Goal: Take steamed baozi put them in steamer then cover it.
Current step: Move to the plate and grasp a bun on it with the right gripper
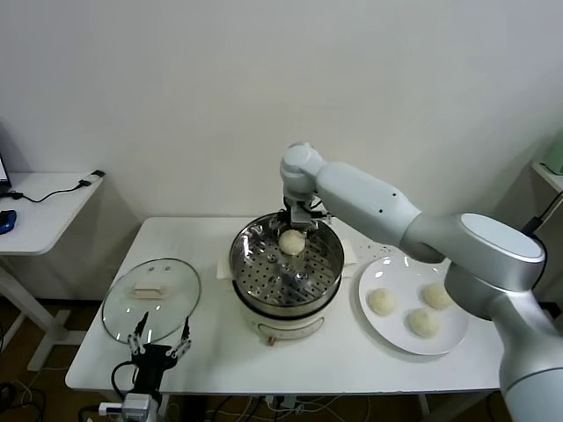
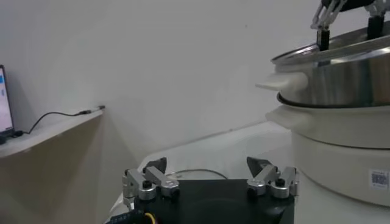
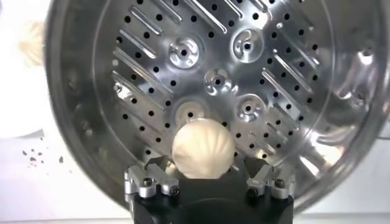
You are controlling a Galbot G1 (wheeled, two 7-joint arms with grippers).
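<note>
My right gripper (image 1: 297,221) hangs over the far side of the steamer (image 1: 247,272), open over one cream-white baozi (image 1: 292,241) on the perforated tray. In the right wrist view the baozi (image 3: 203,149) sits between the fingers of the right gripper (image 3: 203,164), over the holed tray (image 3: 274,73). Three more baozi (image 1: 382,301) lie on the white plate (image 1: 400,280) to the right. The glass cover (image 1: 176,303) with its white handle lies flat on the table to the left. My left gripper (image 1: 160,343) is open and empty at the front table edge, just below the cover.
The left wrist view shows the left gripper (image 2: 210,164) low over the table and the steamer's steel wall and white base (image 2: 341,140) close on one side. A side desk (image 1: 44,198) with cables stands at the far left. A wall is behind the table.
</note>
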